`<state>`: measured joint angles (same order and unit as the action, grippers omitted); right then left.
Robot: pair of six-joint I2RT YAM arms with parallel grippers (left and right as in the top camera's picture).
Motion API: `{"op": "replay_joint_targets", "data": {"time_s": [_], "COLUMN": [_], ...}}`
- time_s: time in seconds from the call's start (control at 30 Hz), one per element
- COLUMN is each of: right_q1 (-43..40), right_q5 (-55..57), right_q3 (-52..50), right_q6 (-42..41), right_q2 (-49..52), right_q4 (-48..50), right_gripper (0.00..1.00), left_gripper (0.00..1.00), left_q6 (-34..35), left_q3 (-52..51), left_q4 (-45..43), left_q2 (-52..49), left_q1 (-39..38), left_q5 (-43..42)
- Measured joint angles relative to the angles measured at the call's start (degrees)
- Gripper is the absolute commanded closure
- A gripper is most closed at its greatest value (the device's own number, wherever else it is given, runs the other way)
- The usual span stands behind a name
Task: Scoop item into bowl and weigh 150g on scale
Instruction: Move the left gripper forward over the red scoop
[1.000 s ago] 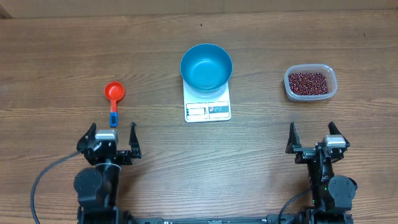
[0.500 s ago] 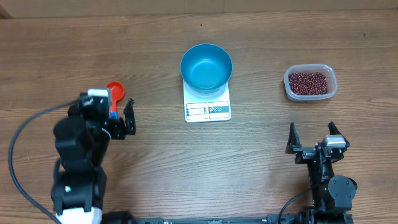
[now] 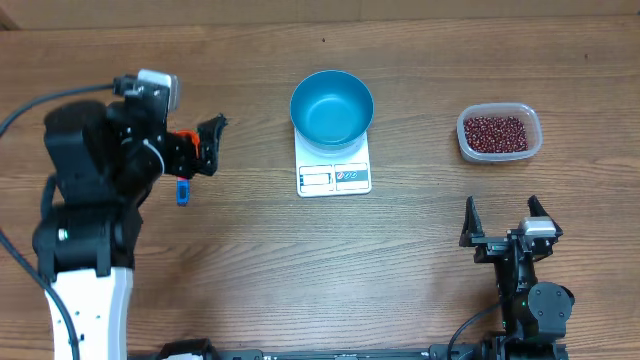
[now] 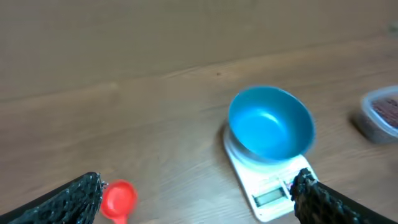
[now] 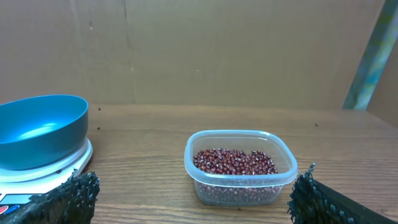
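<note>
counts: 1 bowl, 1 scale, 1 tub, 1 scoop, 2 grippers; beans too many to count
left gripper point(image 4: 196, 183): jaws spread wide, nothing between them. Raised above the table point(image 3: 300, 280) on its left side, tilted toward the middle.
right gripper point(image 3: 501, 206): jaws spread wide, nothing between them. Low at the near right edge, well apart from everything.
bowl point(image 3: 332, 107): deep blue, round, upright, sitting on the far end of the scale. Inside is bare blue plastic.
scale point(image 3: 334, 176): white, flat, at table centre. Display strip on the near edge sticks out from under the bowl; reading not legible.
beans point(image 3: 494, 131): one loose dark red-brown heap, all inside the tub, far right, well apart from the bowl.
tub point(image 3: 465, 140): clear, rounded-rectangular, upright, right of the scale.
scoop point(image 4: 118, 199): red cup with a blue handle end, flat on the table left of the scale. From overhead the left arm covers most of it. In the left wrist view the cup shows just beside one finger; whether they touch, can't tell.
</note>
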<state>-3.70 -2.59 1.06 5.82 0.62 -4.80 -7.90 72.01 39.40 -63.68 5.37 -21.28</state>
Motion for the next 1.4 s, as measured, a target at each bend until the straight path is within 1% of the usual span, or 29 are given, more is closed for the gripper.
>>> {"op": "replay_joint_targets", "data": {"time_s": [0.03,0.07,0.13,0.2,0.3,0.7,0.77,0.97,1.0,1.03,1.07,1.13,1.3,1.4], "right_q1": [0.0,0.0,0.0,0.0,0.0,0.0,0.0,0.0,0.0,0.0,0.0,0.0,0.0,0.0], "right_q5": [0.0,-0.02,-0.02,-0.02,-0.02,0.0,0.0,-0.02,0.0,-0.02,0.0,-0.04,-0.02,0.0], "right_q3": [0.0,0.0,0.0,0.0,0.0,0.0,0.0,0.0,0.0,0.0,0.0,0.0,0.0,0.0], "right_q6": [-0.02,0.0,-0.02,-0.02,0.0,-0.02,0.0,0.0,0.0,-0.02,0.0,0.0,0.0,-0.04], "right_q2": [0.0,0.0,0.0,0.0,0.0,0.0,0.0,0.0,0.0,0.0,0.0,0.0,0.0,0.0], "right_q4": [0.02,0.02,0.02,0.02,0.04,0.0,0.04,0.04,0.04,0.07,0.04,0.04,0.02,0.04], "right_gripper": [0.0,0.0,0.0,0.0,0.0,0.0,0.0,0.0,0.0,0.0,0.0,0.0,0.0,0.0], "left_gripper": [0.0,0.01,0.0,0.0,0.0,0.0,0.0,0.0,0.01,0.05,0.07,0.07,0.0,0.0], "left_q6": [-0.04,-0.02,-0.04,-0.04,-0.04,-0.02,-0.02,0.48,0.7,0.9,1.11,1.62,2.29,2.86], "left_q3": [2.51,3.8,8.17,11.47,13.35,13.97,13.97,13.97,13.97,13.99,13.99,13.99,13.99,13.99], "left_q4": [3.48,4.55,9.97,13.31,15.34,16.79,16.79,16.81,16.92,17.25,17.66,17.9,17.44,17.09], "left_q2": [-2.12,-3.37,-6.64,-8.7,-9.05,-9.75,-9.75,-10.34,-10.88,-11.56,-12.41,-14.29,-17.7,-18.91], "left_q1": [0.0,0.0,0.0,0.0,0.0,0.0,0.0,0.0,0.0,0.0,0.0,0.0,0.11,0.94], "left_q5": [-1.73,-2.67,-4.59,-5.92,-6.58,-6.34,-5.64,0.31,1.79,2.91,3.96,5.38,7.15,8.07]}}
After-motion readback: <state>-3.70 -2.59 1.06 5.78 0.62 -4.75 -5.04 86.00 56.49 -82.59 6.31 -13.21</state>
